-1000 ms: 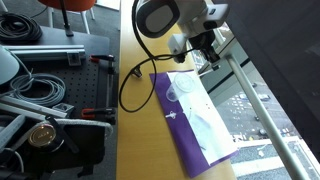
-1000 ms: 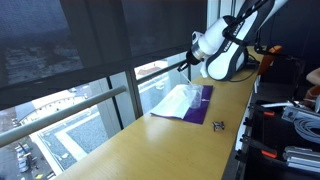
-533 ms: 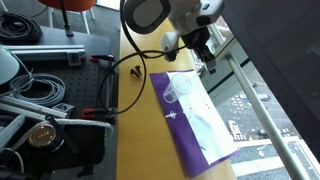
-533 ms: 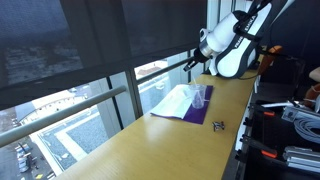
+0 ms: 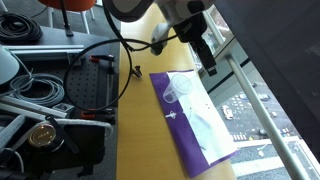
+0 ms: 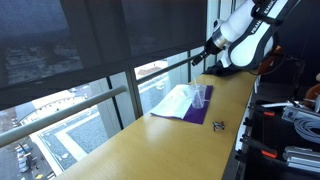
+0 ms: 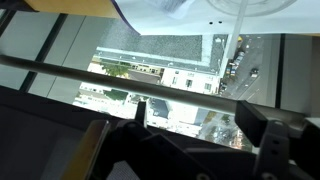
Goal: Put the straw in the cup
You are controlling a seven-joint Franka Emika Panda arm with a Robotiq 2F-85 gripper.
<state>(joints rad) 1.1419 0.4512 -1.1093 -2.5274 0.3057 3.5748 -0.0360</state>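
**While the End Effector Hangs Open by the Window, the Cup Stands on the Mat**

Nearest the wrist camera, the end effector [image 7: 195,118] shows two dark, blocky fingers spread wide. Only street and rooftops appear between them, and nothing is gripped. Beyond them a thin, straight white line, taken to be the straw [image 7: 238,40], runs up towards a pale curved rim at the top of the frame. What it rests on cannot be told from this view, but the second exterior view shows it standing in the cup.

In both exterior views the cup [image 5: 172,95] [image 6: 200,97], small, clear and glassy, stands upright on a flat purple mat [image 5: 178,135]. It sits at the edge of a rumpled white sheet [image 5: 205,125], on the smooth wooden worktop [image 5: 135,130]. The end effector [image 5: 207,62] [image 6: 196,60] hangs past the mat's far end, close to the window rail [image 5: 262,115].

A small black clip [image 6: 218,125] lies on the worktop near the mat. Coiled black cables [image 5: 35,85] crowd the side away from the window.
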